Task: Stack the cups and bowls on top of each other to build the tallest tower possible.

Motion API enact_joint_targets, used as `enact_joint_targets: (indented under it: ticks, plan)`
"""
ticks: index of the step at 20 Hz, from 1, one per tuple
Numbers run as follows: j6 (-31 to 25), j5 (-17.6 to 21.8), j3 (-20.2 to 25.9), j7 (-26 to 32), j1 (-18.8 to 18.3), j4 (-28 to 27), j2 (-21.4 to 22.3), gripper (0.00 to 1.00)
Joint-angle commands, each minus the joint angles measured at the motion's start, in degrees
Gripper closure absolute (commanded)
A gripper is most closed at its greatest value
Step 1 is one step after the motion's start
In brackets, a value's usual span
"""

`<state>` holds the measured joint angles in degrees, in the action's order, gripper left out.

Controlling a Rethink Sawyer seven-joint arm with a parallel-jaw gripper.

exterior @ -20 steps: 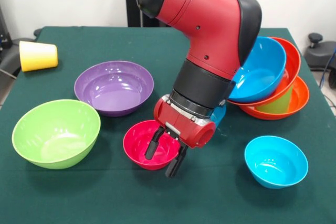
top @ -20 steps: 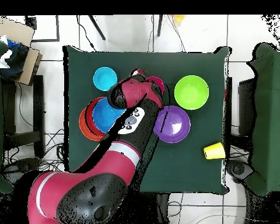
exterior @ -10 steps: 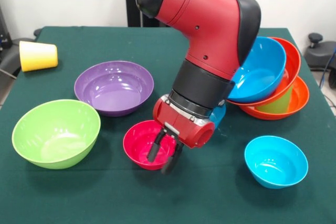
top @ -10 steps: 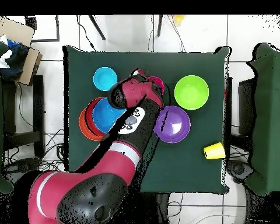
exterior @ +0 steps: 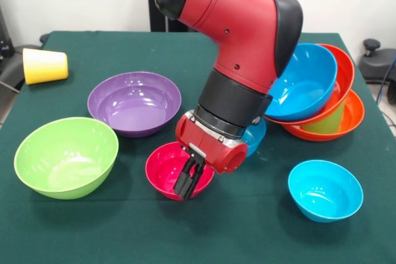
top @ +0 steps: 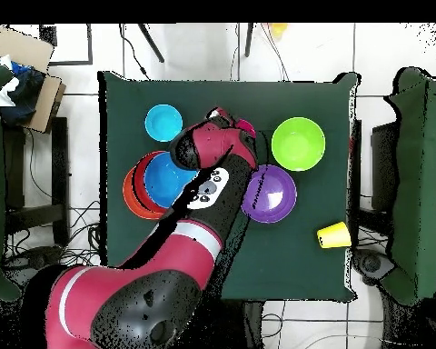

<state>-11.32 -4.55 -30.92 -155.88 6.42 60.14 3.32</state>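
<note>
Pink-red bowl (exterior: 168, 174): gripper (exterior: 189, 183) clamped on its near rim w/ fingers together, beside purple bowl (exterior: 134, 102).

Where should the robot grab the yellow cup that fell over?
The yellow cup lies on its side at the table's corner, wide mouth facing away from the purple bowl. Probably best to come straight down and pinch across its round sides near the middle, since nothing stands close beside it.

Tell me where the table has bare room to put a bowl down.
Bare cloth lies behind the purple bowl, beside the yellow cup, and along the near edge between the green bowl and small blue bowl. Around the pink bowl is crowded.
</note>
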Motion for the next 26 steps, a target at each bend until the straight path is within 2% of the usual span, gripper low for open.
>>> enact_joint_targets:
  ticks: [1,26]
  plan:
    - [-1.28,1.02,7.67,-1.0,-1.05,2.94,0.26,1.0]
    - [-3.23,0.97,7.2,-0.73,-0.64,3.46,1.05,1.0]
